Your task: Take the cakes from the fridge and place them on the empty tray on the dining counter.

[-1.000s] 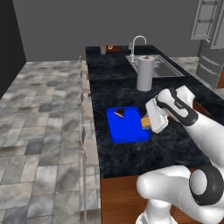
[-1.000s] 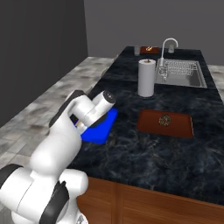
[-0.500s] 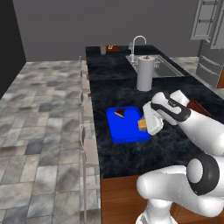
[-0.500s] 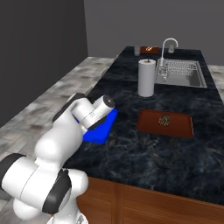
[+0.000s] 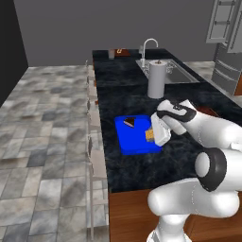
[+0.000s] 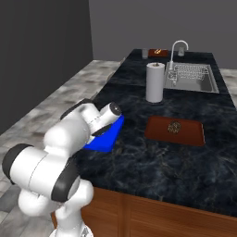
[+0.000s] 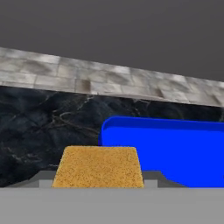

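Observation:
My gripper [image 5: 155,134] is shut on the small orange-tan cake [image 5: 150,134], low over the right edge of the blue tray [image 5: 134,144]. In the hand view the cake [image 7: 98,167] sits between my finger tips, with the tray [image 7: 175,153] just beyond it. The dark brown wedge cake [image 5: 130,123] lies on the tray's far part. The tray rests near the front left edge of the black dining counter [image 5: 137,94]. In the right base view my arm covers most of the tray [image 6: 104,141]. The grey fridge [image 5: 226,73] stands far right.
A paper towel roll [image 5: 156,79] stands upright behind the tray, before the sink [image 5: 174,71] and curved faucet [image 5: 150,45]. A reddish-brown board [image 6: 175,130] lies on the counter to the right. Chairs [image 5: 94,142] line the counter's left side above the tiled floor.
The hand with the orange-tan cake has sunk slightly and shifted left toward the tray. The wedge and tray have not moved.

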